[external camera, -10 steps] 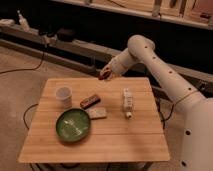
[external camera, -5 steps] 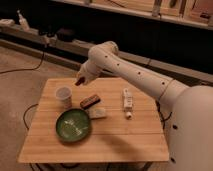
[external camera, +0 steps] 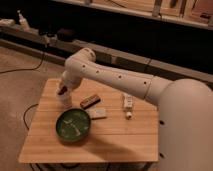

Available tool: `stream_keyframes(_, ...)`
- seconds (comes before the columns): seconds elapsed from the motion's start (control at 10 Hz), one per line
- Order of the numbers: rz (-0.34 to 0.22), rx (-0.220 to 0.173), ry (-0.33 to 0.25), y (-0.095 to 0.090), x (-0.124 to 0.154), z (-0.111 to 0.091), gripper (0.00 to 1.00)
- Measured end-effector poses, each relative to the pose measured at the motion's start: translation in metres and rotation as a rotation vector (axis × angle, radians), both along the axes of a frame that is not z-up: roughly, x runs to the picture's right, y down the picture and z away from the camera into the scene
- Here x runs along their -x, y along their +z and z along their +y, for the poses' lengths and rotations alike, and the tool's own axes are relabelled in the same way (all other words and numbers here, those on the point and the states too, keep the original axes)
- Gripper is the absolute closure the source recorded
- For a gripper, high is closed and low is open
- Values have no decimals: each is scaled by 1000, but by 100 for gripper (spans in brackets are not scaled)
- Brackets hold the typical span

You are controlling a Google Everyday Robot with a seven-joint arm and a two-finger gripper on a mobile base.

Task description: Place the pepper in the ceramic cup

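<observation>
Hovering over one ceramic cup (external camera: 65, 99), the tool (external camera: 63, 90) grips one pepper (external camera: 62, 92); one green plate (external camera: 73, 125).

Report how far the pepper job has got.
Done: the pepper is off the table, carried at the claw, which is at the far left of the table, right above the cup. In hand: lining up over the cup's mouth. Left: dropping the pepper in; no release is visible yet. The plate and brown bar lie untouched.
</observation>
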State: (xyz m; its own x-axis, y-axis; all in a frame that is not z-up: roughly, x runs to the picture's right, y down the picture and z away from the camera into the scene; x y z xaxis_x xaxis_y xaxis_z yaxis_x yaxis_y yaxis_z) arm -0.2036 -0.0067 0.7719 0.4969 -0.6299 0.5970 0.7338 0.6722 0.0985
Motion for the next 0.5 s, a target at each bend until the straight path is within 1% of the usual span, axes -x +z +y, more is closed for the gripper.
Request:
stream_keyframes(0.1, 1, 7, 12, 7, 4, -5, 100)
stream_keyframes(0.2, 0, 20, 28, 15, 8, -10, 97)
stream_keyframes(0.4, -3, 45, 46, 28, 10, -17, 79)
stream_keyframes(0.5, -6, 55, 46, 31, 10, -17, 71)
